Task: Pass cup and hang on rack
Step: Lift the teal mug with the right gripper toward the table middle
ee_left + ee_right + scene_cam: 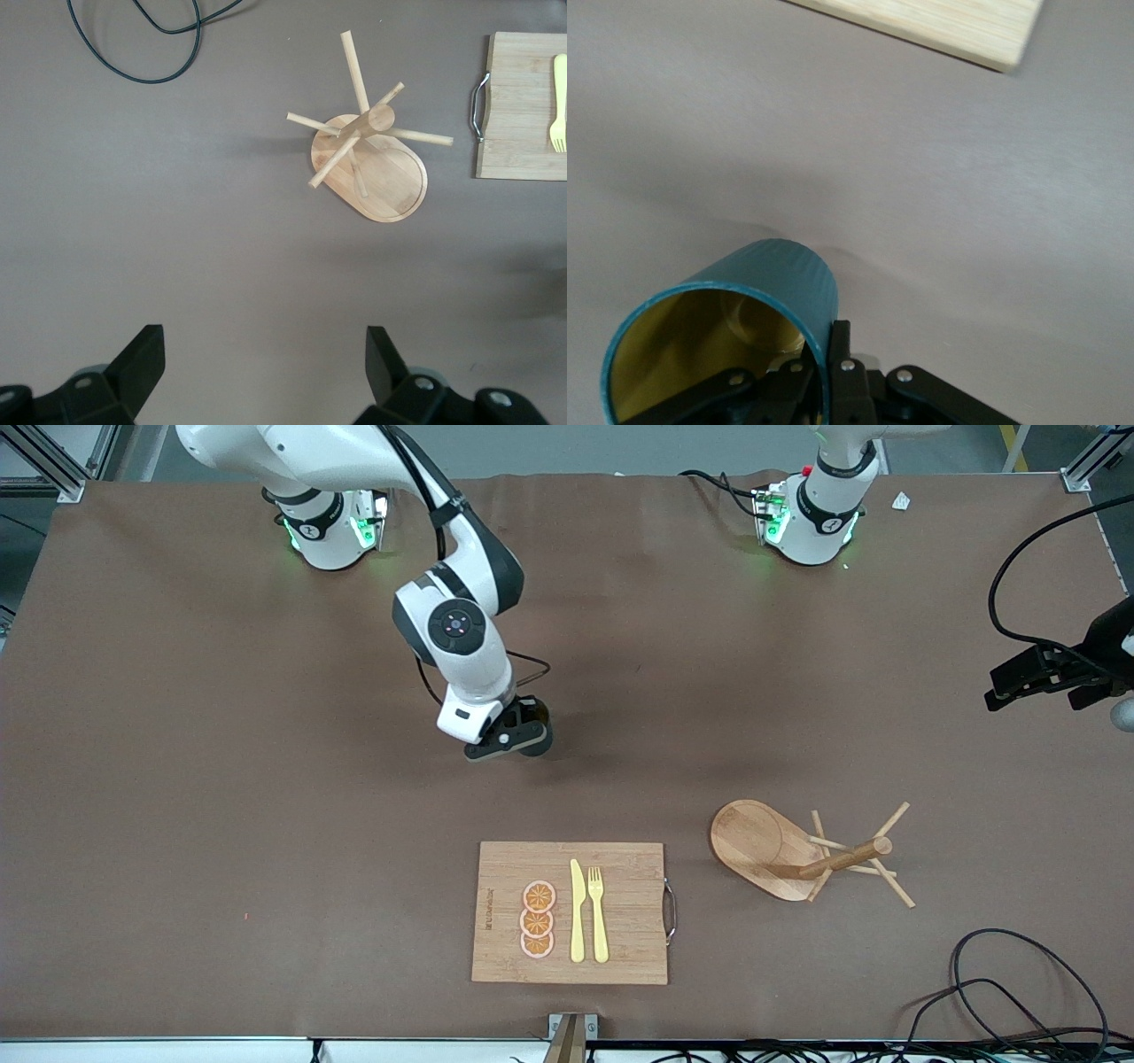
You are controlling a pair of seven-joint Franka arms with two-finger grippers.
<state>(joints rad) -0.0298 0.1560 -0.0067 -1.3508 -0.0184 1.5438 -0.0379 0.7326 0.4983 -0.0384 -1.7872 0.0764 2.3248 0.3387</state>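
Observation:
My right gripper (pixel 512 740) is shut on the wall of the dark teal cup (pixel 538 724), one finger inside the rim and one outside. It holds the cup low over the middle of the table. The right wrist view shows the cup (pixel 775 283) tilted, its mustard-yellow inside facing the camera, with the gripper (pixel 826 343) clamped on the rim. The handle is hidden. The wooden rack (pixel 753 846) stands toward the left arm's end, nearer the front camera. My left gripper (pixel 1036 682) is open and empty, up over the table edge at the left arm's end; its wrist view (pixel 266 354) looks down on the rack (pixel 390 181).
A bamboo cutting board (pixel 629 868) with orange slices, a yellow knife and a yellow fork lies beside the rack, near the front edge; it also shows in the left wrist view (pixel 523 97). A black cable (pixel 1019 992) loops near the rack's corner of the table.

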